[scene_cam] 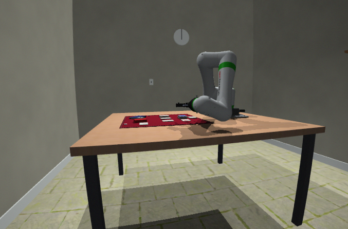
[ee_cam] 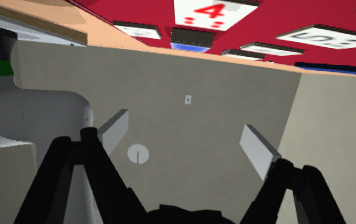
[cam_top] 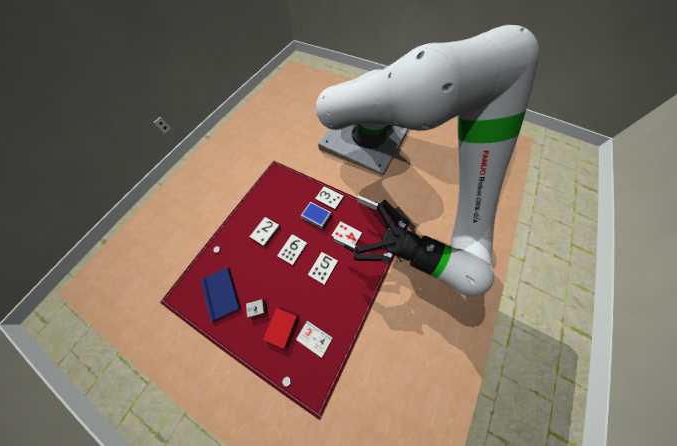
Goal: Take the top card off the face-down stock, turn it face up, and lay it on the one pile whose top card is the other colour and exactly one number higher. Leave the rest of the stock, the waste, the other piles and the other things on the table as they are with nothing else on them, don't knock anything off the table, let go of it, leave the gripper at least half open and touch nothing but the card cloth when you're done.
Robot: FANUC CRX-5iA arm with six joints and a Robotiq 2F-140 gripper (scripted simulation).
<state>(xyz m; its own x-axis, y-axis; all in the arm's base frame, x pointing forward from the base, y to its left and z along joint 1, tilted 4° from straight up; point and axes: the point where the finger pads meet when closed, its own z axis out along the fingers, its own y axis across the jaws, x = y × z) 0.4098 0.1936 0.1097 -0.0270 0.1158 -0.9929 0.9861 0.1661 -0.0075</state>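
Observation:
My gripper [cam_top: 356, 222] [scene_cam: 177, 105] [ee_cam: 185, 127] is open and empty, held nearly level above the card cloth's edge, with its fingers apart. The face-down blue stock [cam_top: 316, 214] [scene_cam: 182, 116] [ee_cam: 190, 47] stands beyond the fingertips. A black 3 [cam_top: 328, 197] [scene_cam: 192, 117] lies on one side of it and a red 4 [cam_top: 344, 231] [scene_cam: 185, 120] [ee_cam: 210, 14] on the other, close to one fingertip in the top view. A black 2 [cam_top: 264, 231], a black 6 [cam_top: 292, 249] and a black 5 [cam_top: 323, 268] [ee_cam: 320, 36] lie face up in a row.
On the red card cloth [cam_top: 237, 211] are a blue book [cam_top: 220, 294], a small grey-white block [cam_top: 255, 308], a red box [cam_top: 280, 328], a card showing 3 and 4 [cam_top: 314, 339] and two small white discs [cam_top: 216, 249] [cam_top: 286, 381]. The robot's base plate [cam_top: 349, 152] is behind the cloth.

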